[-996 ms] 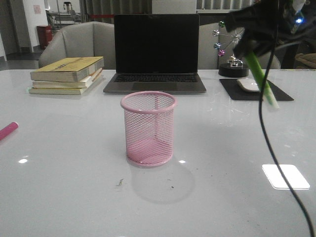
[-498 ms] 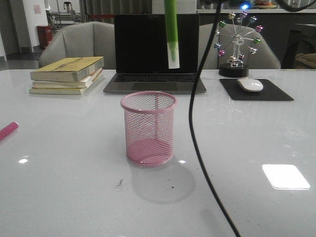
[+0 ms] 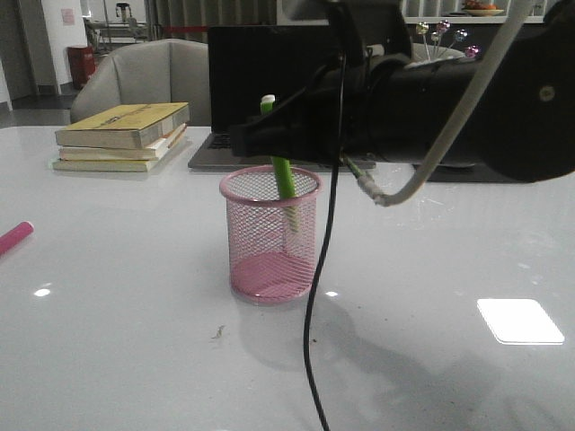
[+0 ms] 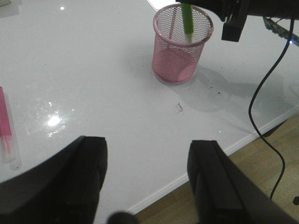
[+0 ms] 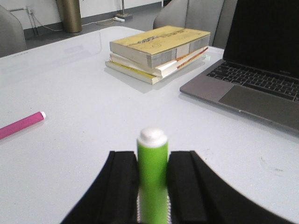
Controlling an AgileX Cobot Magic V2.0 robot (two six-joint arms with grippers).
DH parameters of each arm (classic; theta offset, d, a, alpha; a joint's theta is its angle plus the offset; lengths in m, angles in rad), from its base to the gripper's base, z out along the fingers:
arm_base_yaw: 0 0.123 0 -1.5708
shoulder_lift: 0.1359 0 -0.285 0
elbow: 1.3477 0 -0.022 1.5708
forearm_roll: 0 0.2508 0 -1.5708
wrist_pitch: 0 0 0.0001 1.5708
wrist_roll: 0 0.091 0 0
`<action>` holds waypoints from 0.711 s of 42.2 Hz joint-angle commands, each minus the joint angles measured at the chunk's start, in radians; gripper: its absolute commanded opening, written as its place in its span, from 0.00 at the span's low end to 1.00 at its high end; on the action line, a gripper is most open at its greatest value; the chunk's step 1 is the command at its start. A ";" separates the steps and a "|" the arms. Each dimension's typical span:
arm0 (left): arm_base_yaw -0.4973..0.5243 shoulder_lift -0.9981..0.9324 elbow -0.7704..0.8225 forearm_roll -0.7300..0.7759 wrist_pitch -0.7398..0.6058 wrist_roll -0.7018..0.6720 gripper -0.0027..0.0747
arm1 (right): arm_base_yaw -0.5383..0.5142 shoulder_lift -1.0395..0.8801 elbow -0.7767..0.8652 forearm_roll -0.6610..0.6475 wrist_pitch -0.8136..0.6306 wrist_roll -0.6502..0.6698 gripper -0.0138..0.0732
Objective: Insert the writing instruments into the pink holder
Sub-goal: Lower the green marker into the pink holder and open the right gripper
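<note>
The pink holder [image 3: 269, 235] stands upright mid-table, also in the left wrist view as the mesh cup [image 4: 182, 46]. My right gripper [image 3: 269, 136] hovers just above its rim, shut on the lime green marker [image 3: 284, 176], which stands nearly upright with its lower part inside the cup and its white end up. In the right wrist view the green marker [image 5: 153, 175] is pinched between both fingers of the right gripper [image 5: 153, 161]. The pink-red marker [image 3: 13, 238] lies flat at the far left of the table. My left gripper [image 4: 147, 151] is open over the near table edge, holding nothing.
A stack of books [image 3: 121, 135] and an open laptop [image 3: 243, 76] sit behind the cup. A black cable [image 3: 316, 305] hangs from my right arm just right of the cup. The table's near edge [image 4: 187, 179] lies under my left fingers.
My right arm swung from the right side to over the cup and came down. The green marker went from hanging above the rim to partly inside the cup.
</note>
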 commanded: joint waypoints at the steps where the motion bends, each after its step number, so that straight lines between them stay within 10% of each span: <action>1: -0.007 0.002 -0.027 -0.020 -0.067 -0.001 0.59 | 0.001 -0.040 -0.023 -0.015 -0.101 0.017 0.62; 12: -0.007 0.002 -0.027 -0.020 -0.067 -0.001 0.59 | 0.001 -0.247 -0.023 -0.018 0.060 0.017 0.66; 30: -0.007 0.002 -0.027 -0.018 -0.068 -0.001 0.59 | -0.005 -0.842 -0.011 -0.079 1.084 0.010 0.66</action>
